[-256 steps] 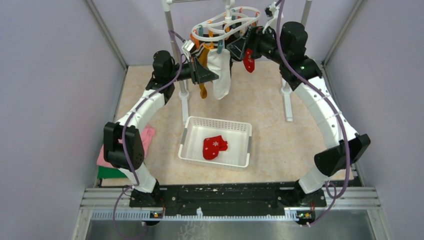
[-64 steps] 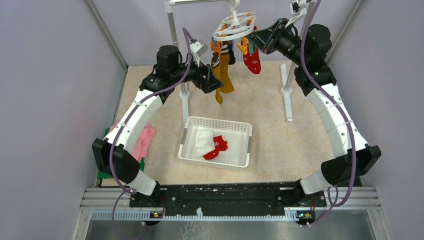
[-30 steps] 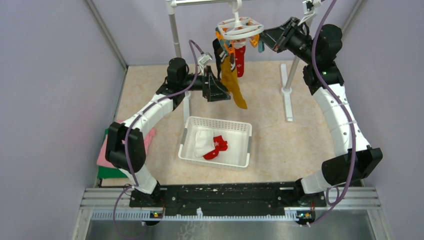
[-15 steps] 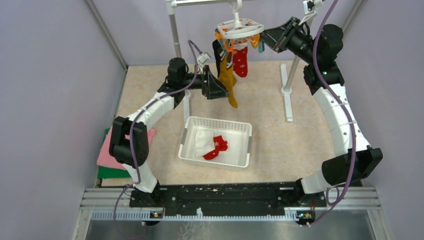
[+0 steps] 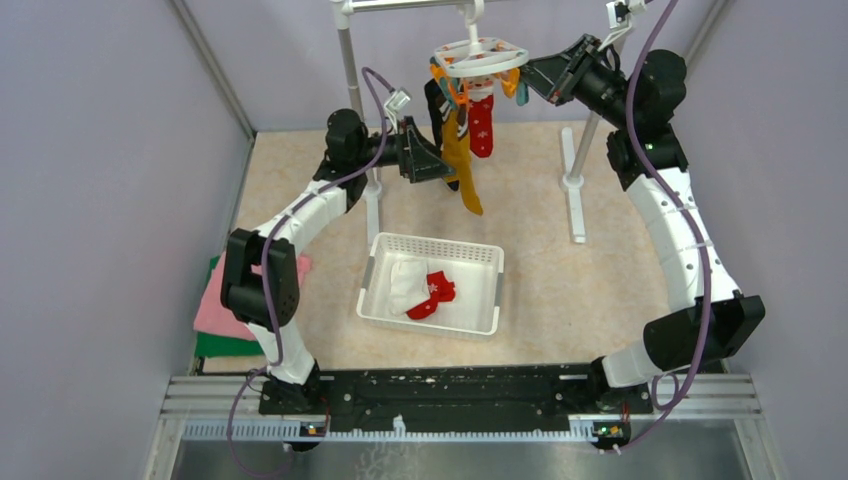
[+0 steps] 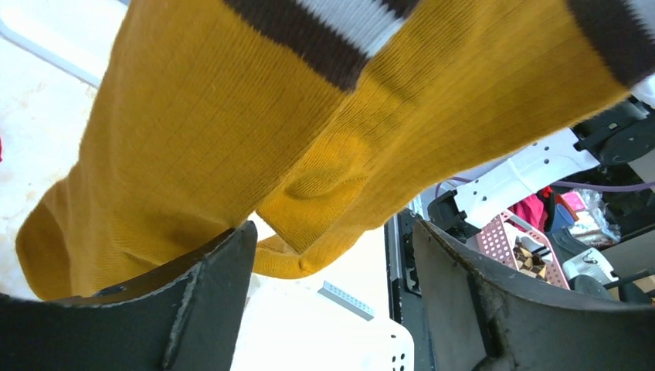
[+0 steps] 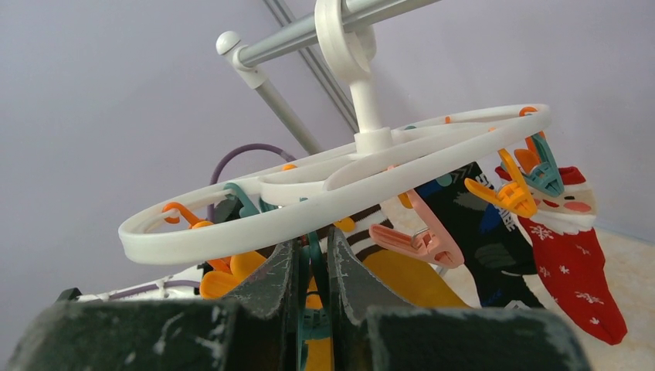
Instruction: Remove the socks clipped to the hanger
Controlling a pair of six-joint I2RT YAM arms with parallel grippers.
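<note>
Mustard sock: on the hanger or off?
On. Mustard sock hangs from the hanger; left gripper open beside it, right gripper pinching a teal clip.

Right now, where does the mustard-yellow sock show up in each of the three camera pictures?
Top external: the mustard sock hangs top centre, under the hanger.
Left wrist: the mustard sock fills the upper frame; no hanger visible.
Right wrist: the mustard sock sits low centre, below the hanger.
Shared landmark: the hanger's white ring, in top and right wrist views.
</note>
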